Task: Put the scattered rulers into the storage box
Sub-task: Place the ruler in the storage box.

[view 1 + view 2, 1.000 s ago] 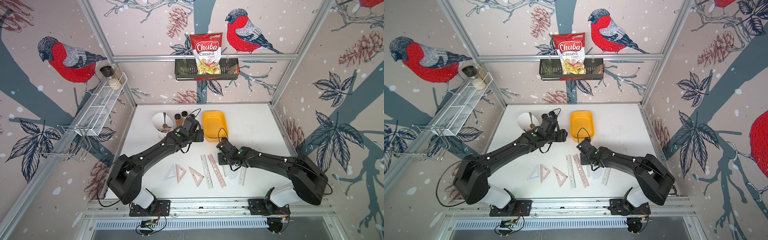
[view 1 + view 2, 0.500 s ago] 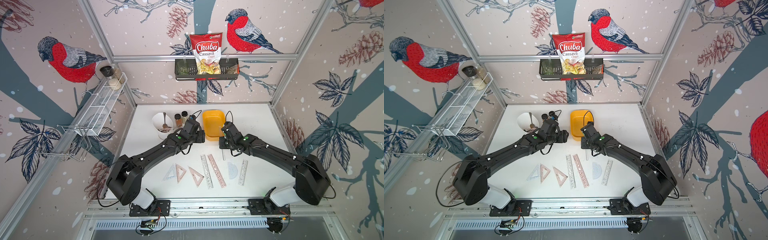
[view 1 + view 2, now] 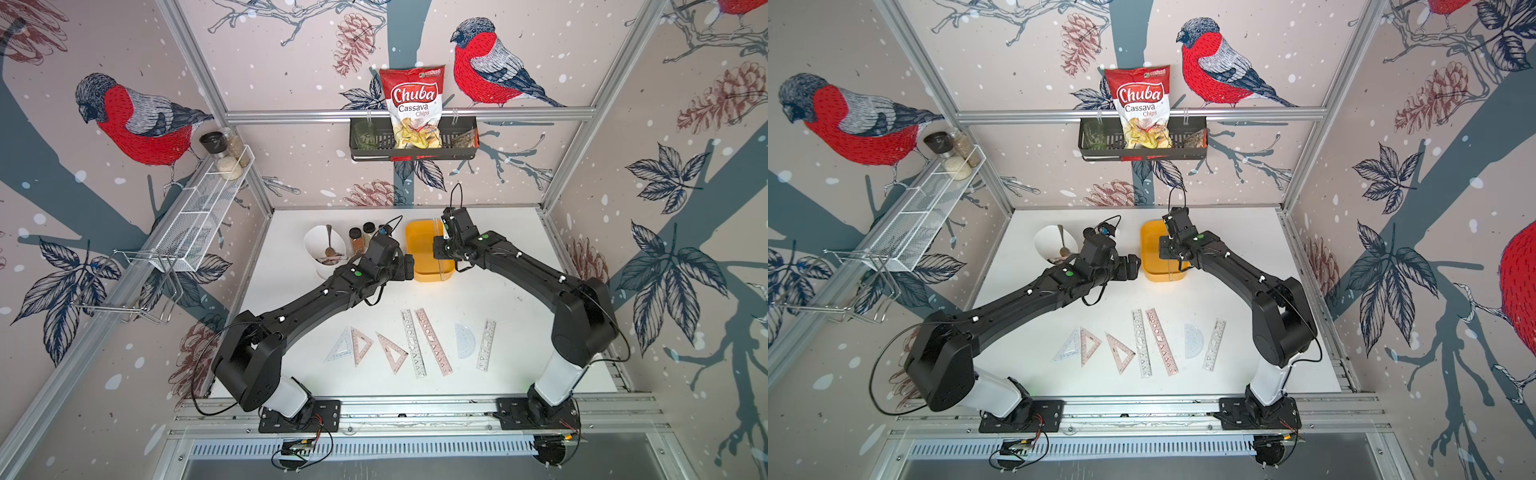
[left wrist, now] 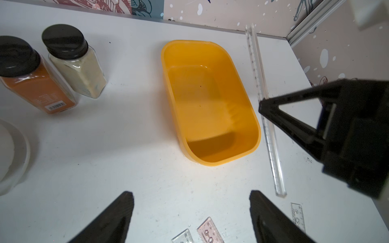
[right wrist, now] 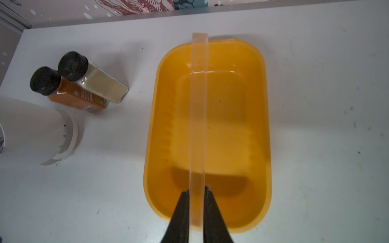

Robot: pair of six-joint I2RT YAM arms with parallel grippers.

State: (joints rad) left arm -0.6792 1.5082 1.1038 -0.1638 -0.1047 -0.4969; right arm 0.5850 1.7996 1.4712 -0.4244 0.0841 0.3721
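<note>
The yellow storage box [image 3: 419,249] [image 3: 1154,257] stands at the back middle of the table, with nothing inside it [image 5: 231,126]. My right gripper [image 5: 196,189] [image 3: 441,249] is shut on a clear straight ruler [image 5: 199,115] [image 4: 257,73], which hangs lengthwise above the box, its far end just past the far rim. My left gripper [image 4: 190,195] [image 3: 409,266] stands open and empty just left of the box's near end. Several rulers lie in a row near the front: set squares [image 3: 361,345], straight stencil rulers [image 3: 432,340], a protractor [image 3: 464,340].
A white bowl [image 3: 324,249] with a spoon and two spice jars [image 4: 31,84] [image 4: 75,63] stand left of the box. A dark wire basket [image 3: 413,141] with a chips bag hangs on the back wall. On the left wall is a white wire shelf [image 3: 199,212].
My right arm has carried the clear ruler from the front of the table back to above the box. My left gripper has opened wider where it stands.
</note>
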